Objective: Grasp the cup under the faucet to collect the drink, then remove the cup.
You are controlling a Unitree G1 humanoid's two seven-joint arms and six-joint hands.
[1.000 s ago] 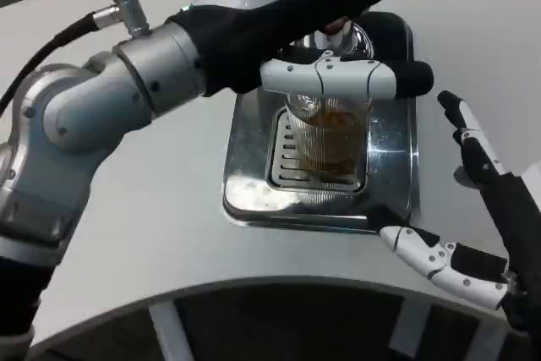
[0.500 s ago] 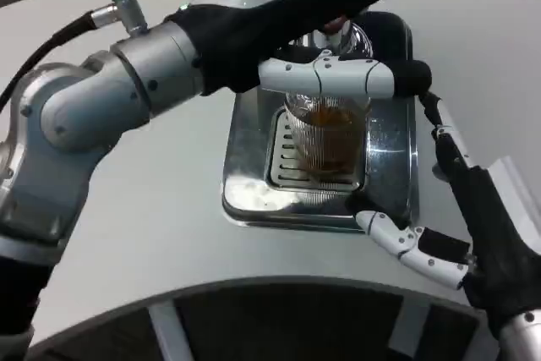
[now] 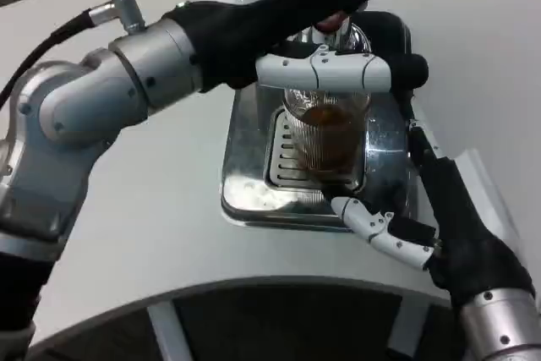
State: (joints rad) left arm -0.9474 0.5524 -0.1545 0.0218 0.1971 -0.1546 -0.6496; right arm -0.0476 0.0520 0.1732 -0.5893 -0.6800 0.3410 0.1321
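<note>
cup (image 3: 325,137): one, on drip tray (image 3: 245,188) | left robot hand (image 3: 338,23): state unclear | right robot hand (image 3: 431,209): fingers apart

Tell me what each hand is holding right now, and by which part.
Left hand reaches over the glass cup; whether it grips the rim cannot be told. Right hand holds nothing, its fingers spread beside the drip tray.

A white table (image 3: 152,209) with a curved near edge is carrying a shiny metal drip tray (image 3: 254,196) near its middle.
</note>
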